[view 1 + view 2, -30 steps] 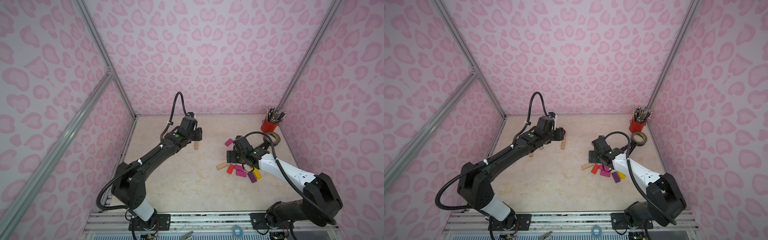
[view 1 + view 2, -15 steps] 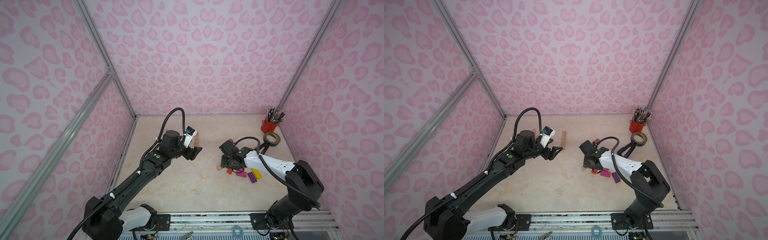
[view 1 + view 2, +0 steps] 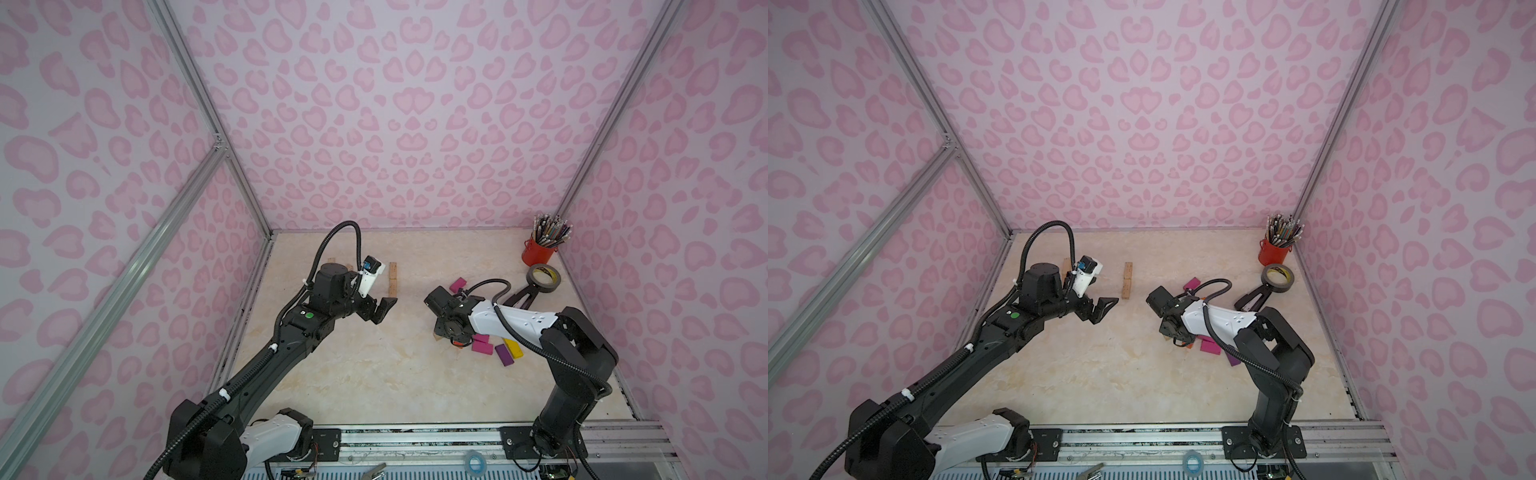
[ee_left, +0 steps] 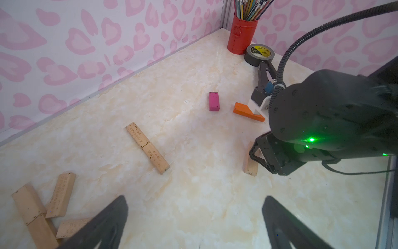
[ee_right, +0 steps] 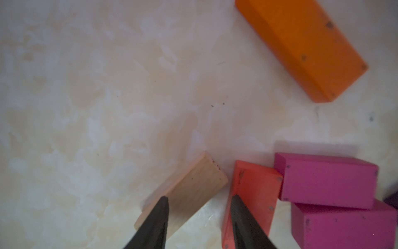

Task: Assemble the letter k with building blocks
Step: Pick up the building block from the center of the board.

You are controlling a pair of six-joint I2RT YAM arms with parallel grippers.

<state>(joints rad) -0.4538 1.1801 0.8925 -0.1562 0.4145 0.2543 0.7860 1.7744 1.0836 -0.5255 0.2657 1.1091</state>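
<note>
Left wrist view gives me the red cup [image 4: 242, 34] in the far corner of the counter [image 4: 204, 183], upright and packed with pencils [image 4: 247, 8], grey tape roll [image 4: 259, 55] just beside it. My left hand [image 4: 195, 198] is spread wide, holding nothing. My right hand [image 5: 200, 197] straddles a plain wooden block [image 5: 193, 183] lying flat beside a red block [image 5: 256, 189]; whether it has pinched it, I cannot tell.

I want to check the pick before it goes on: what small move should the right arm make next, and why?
Probably close the right gripper on the plain wooden block and lift it straight up. Its fingers straddle that block, whether they already pinch it is unclear, and the red block lies right beside one finger, so a sideways pull could drag it.
</note>
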